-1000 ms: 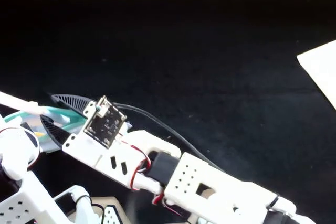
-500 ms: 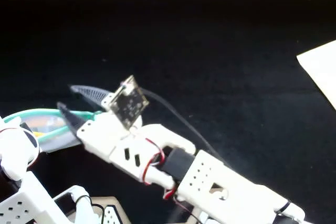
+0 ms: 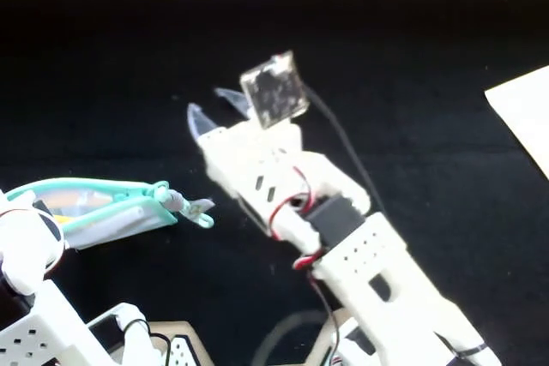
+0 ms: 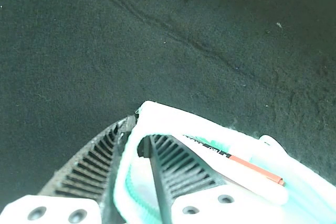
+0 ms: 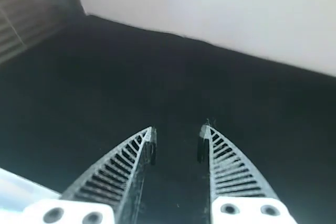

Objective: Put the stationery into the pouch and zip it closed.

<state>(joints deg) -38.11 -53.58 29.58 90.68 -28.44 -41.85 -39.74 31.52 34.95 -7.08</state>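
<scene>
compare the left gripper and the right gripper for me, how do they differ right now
The left gripper is shut on the rim of the pouch, while the right gripper is open and holds nothing. The left gripper sits right at the pouch, while the right gripper is apart from it, farther out over the black table. Both are dark, ribbed and pointed.

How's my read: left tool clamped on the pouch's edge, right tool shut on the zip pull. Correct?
One error: the right tool is open and holds nothing, as the right wrist view shows, with its fingers spread above the black table. The left tool is clamped on the edge of the pouch.
</scene>
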